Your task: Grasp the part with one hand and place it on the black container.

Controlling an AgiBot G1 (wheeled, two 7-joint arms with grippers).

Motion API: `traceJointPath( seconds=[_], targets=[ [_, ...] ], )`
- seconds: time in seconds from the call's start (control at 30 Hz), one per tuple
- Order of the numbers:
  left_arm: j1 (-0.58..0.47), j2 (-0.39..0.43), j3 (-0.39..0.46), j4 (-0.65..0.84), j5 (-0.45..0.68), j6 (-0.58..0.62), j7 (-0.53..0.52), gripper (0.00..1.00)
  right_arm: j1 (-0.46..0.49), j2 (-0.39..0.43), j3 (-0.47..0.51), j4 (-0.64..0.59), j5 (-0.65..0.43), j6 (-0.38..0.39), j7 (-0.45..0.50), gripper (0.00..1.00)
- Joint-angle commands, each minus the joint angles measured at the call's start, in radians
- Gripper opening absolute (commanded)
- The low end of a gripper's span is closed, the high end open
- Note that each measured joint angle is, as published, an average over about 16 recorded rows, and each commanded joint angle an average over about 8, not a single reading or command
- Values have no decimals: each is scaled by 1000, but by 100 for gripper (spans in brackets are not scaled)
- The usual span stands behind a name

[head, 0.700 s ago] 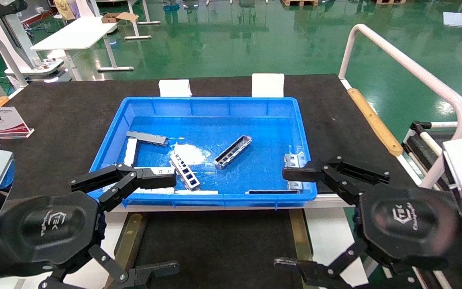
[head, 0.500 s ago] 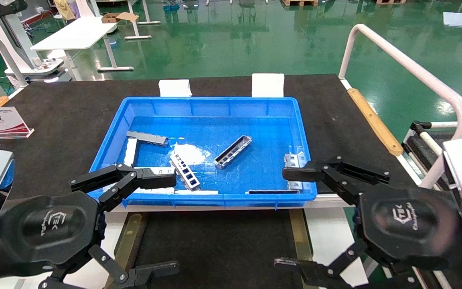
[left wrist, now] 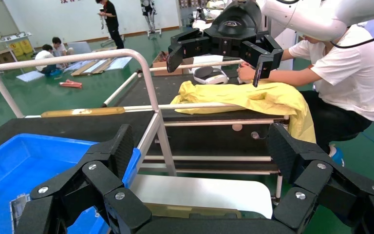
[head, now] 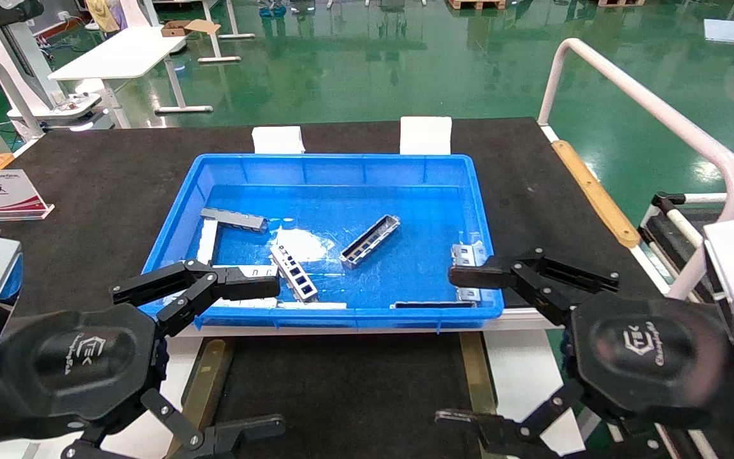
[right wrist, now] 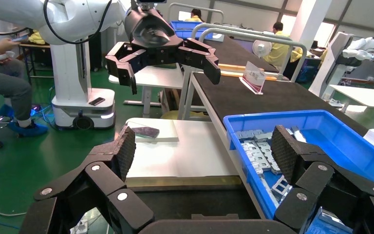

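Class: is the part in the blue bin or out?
In: the part lies on the blue bin's floor, ungripped.

One blue bin [head: 169, 236], one black container, two tools, left [head: 249, 357] and right [head: 459, 347], both spread wide; one trough part [head: 370, 241], one ladder strip [head: 294, 273].

Your left arm's black, linkage-fingered gripper [head: 247, 354] hangs low at the near left of the head view, wrist toward you, its two fingers spread wide apart with nothing between them. Your right arm's matching black gripper [head: 462, 347] sits mirrored at the near right, fingers likewise splayed and empty. Both point inward, facing each other across the gap. Each wrist view shows its own pads [left wrist: 119, 148] [right wrist: 122, 148] wide apart, and the opposite gripper farther off.
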Motion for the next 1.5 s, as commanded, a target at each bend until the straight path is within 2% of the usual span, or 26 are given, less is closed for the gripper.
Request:
traceJointPath(
  seconds=[0.03,0.67,0.83,1.03,1.2,1.5],
  targets=[
    [0,0,0,0,0,0,0,100,0,0,0,0,0,0,0,100],
    [-2,3,4,2,4,0,-2,100,0,0,0,0,0,0,0,100],
    [-9,27,12,9,27,-35,1,100,0,0,0,-1,0,0,0,100],
    [-30,92,41,17,96,-130,-6,100,0,0,-1,-1,0,0,0,100],
    [-72,163,83,59,195,-218,-3,100,1,0,-1,-1,0,0,0,100],
    [-202,345,183,276,414,-370,50,100,1,0,-1,-1,0,0,-1,100]
  ],
)
